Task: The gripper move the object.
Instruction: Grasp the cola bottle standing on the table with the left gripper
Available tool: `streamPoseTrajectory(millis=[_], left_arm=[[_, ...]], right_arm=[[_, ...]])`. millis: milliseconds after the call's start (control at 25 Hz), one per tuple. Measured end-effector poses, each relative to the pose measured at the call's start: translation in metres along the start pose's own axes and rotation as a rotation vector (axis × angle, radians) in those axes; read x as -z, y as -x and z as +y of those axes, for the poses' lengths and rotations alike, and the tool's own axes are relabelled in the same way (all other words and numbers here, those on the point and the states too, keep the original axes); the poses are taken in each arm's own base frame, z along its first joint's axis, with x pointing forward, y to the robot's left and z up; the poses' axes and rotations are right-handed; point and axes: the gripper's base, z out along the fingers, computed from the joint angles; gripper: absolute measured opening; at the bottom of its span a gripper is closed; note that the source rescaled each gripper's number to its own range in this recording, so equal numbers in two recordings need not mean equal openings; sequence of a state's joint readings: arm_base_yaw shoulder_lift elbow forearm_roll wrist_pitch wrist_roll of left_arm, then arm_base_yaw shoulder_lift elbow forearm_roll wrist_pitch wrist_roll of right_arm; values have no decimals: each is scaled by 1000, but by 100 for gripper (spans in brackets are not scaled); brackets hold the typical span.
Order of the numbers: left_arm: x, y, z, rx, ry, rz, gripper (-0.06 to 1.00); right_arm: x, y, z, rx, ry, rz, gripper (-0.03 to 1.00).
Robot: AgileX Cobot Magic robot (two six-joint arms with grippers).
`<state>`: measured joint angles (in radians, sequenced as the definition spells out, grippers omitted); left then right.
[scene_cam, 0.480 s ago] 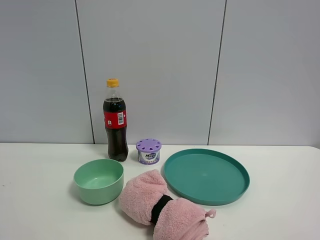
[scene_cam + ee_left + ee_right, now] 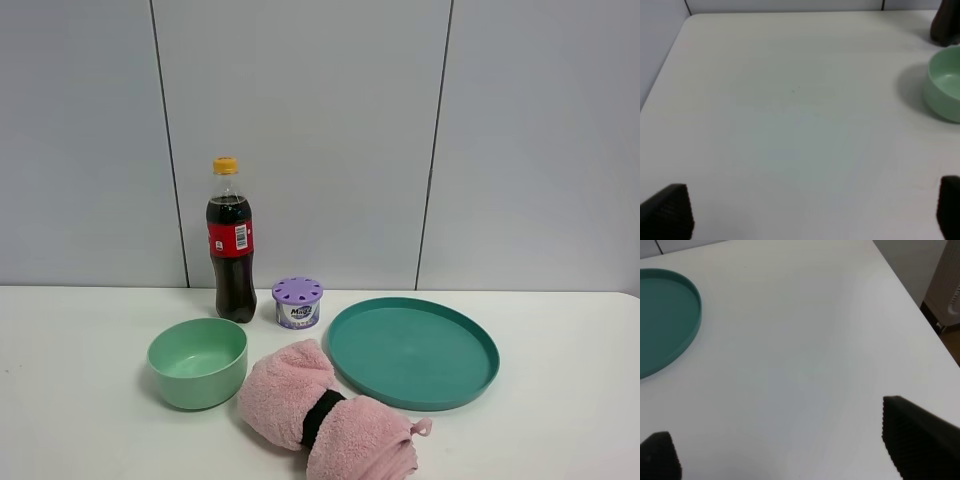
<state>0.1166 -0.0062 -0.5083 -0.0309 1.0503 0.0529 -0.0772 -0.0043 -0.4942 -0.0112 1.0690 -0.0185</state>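
Seen from the high camera, the cola bottle (image 2: 230, 240) stands upright at the back of the white bench (image 2: 70, 420), just beside a purple-lidded tub (image 2: 298, 302) and behind a green bowl (image 2: 198, 362), with a pink towel (image 2: 325, 410) and a teal plate (image 2: 412, 352) nearby. In the left wrist view, the left pincer (image 2: 807, 212) hangs with jaws wide apart over bare bench, well short of the bowl and the bottle's dark base. In the right wrist view, the right pincer (image 2: 785, 450) is likewise spread, gripping nothing, clear of the plate's rim.

Fingertips (image 2: 667, 212) — black, finely ribbed
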Motion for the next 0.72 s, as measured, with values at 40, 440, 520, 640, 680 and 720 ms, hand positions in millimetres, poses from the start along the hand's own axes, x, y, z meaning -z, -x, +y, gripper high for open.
streamPoseTrajectory(millis=[40, 440, 520, 640, 680, 720], left_arm=[[0, 0, 0, 0, 0, 0, 100], [3, 6, -1, 7, -15, -27, 100], [11, 22, -3, 18, -33, -102, 100], [26, 51, -3, 17, -41, -193, 100], [31, 61, -3, 8, -38, -211, 100], [34, 69, -2, -5, -33, -222, 100]], right_arm=[[0, 0, 0, 0, 0, 0, 100], [0, 0, 0, 0, 0, 0, 100], [0, 0, 0, 0, 0, 0, 100], [0, 0, 0, 0, 0, 0, 100], [0, 0, 0, 0, 0, 0, 100], [0, 0, 0, 0, 0, 0, 100]])
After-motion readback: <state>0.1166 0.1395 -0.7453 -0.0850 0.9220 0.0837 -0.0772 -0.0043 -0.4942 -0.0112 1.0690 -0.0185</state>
